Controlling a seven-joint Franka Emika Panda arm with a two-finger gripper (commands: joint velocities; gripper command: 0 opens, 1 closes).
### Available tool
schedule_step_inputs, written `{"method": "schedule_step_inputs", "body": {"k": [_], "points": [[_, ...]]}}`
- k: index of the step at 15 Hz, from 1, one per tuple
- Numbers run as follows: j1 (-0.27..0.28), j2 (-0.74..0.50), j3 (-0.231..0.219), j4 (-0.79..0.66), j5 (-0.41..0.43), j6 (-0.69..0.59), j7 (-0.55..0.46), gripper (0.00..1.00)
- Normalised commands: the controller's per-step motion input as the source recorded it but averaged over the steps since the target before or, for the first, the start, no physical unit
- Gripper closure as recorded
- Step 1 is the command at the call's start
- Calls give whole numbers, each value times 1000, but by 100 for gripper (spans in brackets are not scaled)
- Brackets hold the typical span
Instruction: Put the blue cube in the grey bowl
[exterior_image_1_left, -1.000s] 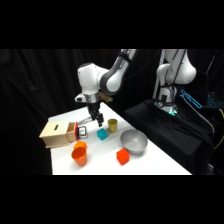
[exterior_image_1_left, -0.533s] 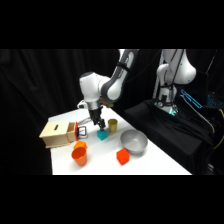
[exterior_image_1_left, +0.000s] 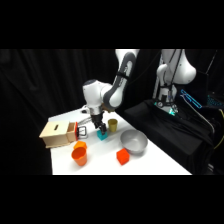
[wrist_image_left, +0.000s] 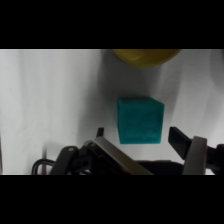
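Observation:
The blue cube (wrist_image_left: 140, 120) rests on the white table, small and teal, and shows in the side view as the blue cube (exterior_image_1_left: 103, 135) just below the arm's hand. My gripper (wrist_image_left: 142, 141) is open and low over it, one finger on each side of the cube and neither touching it. In the side view the gripper (exterior_image_1_left: 98, 128) hangs right above the cube. The grey bowl (exterior_image_1_left: 133, 141), round and shallow, stands to the cube's right, a short way off and with nothing in it that I can see.
A small yellow cup (exterior_image_1_left: 113, 125) stands just behind the cube, its rim showing as the yellow cup (wrist_image_left: 146, 55). An orange cup (exterior_image_1_left: 79, 154) and a red-orange cube (exterior_image_1_left: 122, 156) sit nearer the front edge. A wooden box (exterior_image_1_left: 57, 134) lies at the left.
The arm has swung a little to the right and come down, bringing the gripper from above the table to just over the blue cube. The objects have not moved.

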Motion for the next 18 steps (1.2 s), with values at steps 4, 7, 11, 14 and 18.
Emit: {"method": "schedule_step_inputs", "body": {"k": [4,7,11,14,18], "points": [[-124,29,118,-127,-22,300,-99,0],[-131,24,120,-93,-33,291,-78,0],[-104,1,97,-77,-64,259,-31,34],[-68,-45,75,-88,-99,204,13,60],[6,-150,-14,-78,-144,21,117,73]]}}
